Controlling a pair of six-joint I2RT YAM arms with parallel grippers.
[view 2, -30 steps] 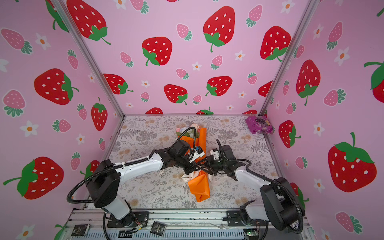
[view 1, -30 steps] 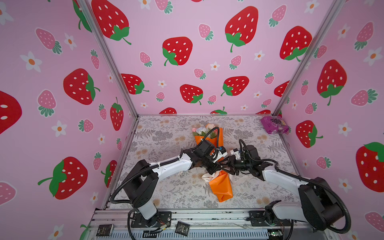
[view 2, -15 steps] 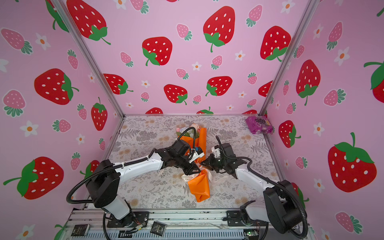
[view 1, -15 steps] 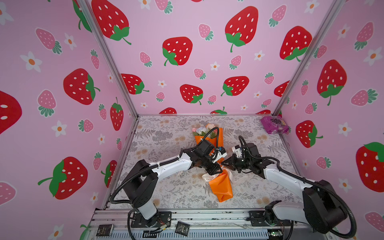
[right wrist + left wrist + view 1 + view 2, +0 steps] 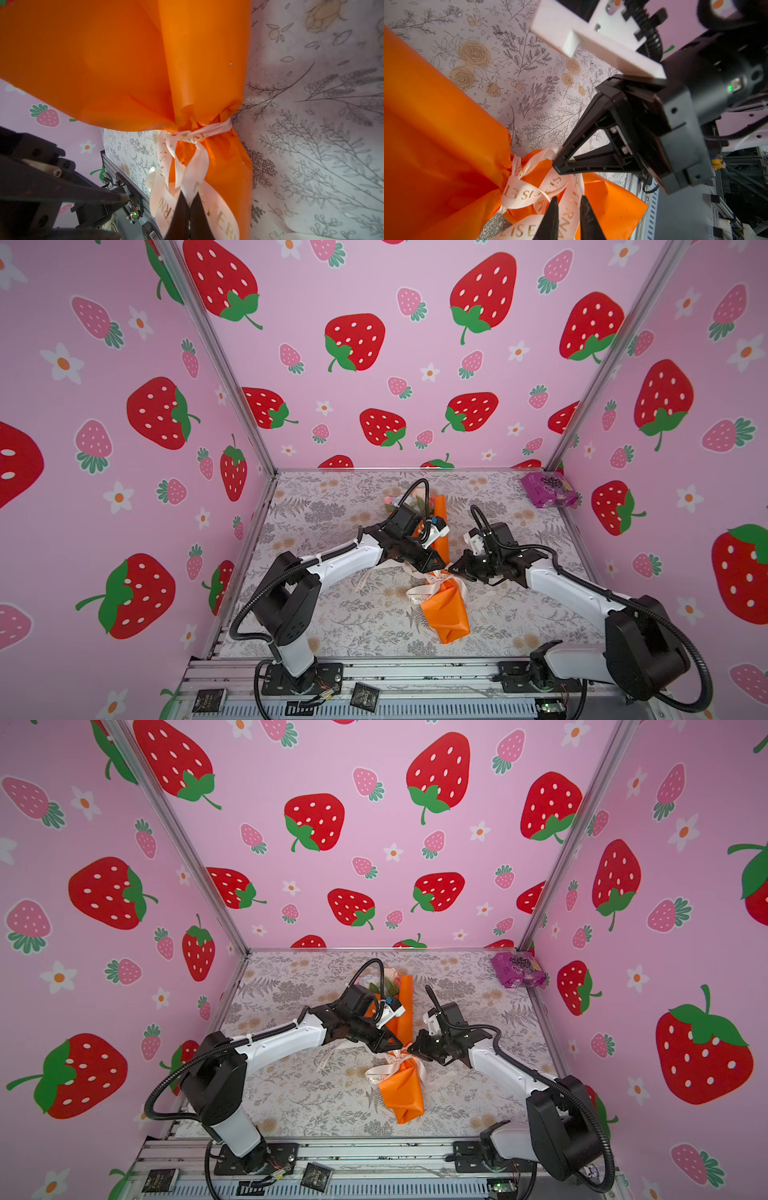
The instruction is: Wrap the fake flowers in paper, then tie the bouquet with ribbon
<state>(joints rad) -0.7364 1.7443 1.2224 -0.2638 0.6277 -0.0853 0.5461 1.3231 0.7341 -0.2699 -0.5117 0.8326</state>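
Bouquet (image 5: pixel 446 610) is lying mid-table (image 5: pixel 332 614), roses (image 5: pixel 388 975) tucked in orange wrapping paper (image 5: pixel 124 62). I'm watching the right end effector (image 5: pixel 188 199) pinching the ribbon (image 5: pixel 197 164), the left end effector (image 5: pixel 568 201) standing slightly parted.

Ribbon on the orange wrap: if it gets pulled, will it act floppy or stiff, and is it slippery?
Probably floppy: the ribbon hangs in loose loops around its knot. Likely slippery too: it looks smooth and satiny, so a strand might slide from the right gripper pinching it. Pulling probably cinches the wrap, already gathered there.
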